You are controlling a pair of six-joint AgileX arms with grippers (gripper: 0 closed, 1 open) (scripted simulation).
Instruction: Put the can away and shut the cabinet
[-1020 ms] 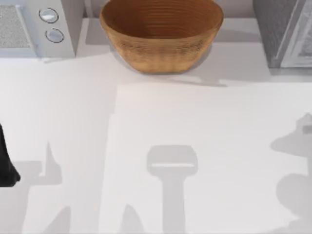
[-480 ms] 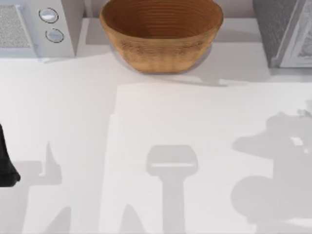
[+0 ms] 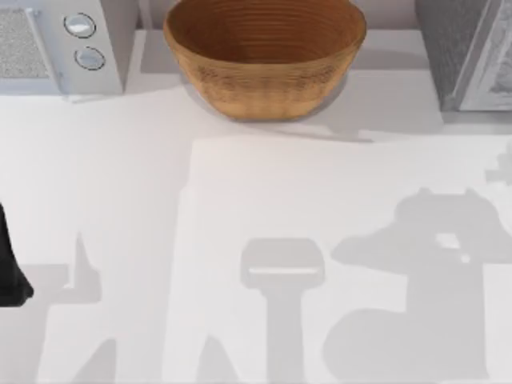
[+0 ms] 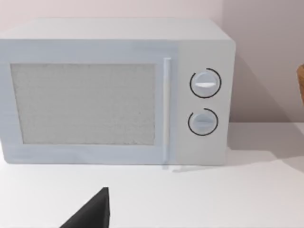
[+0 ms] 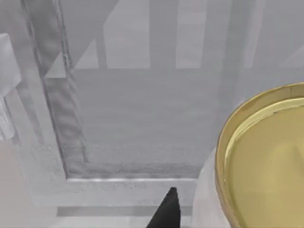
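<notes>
A woven brown basket sits at the back of the white tabletop, near the middle. To its left stands a pale microwave, door closed, with two round dials stacked one above the other beside the door's upright handle.

gold-rimmed can close before the grey cabinet; cabinet at table's far right.
</notes>
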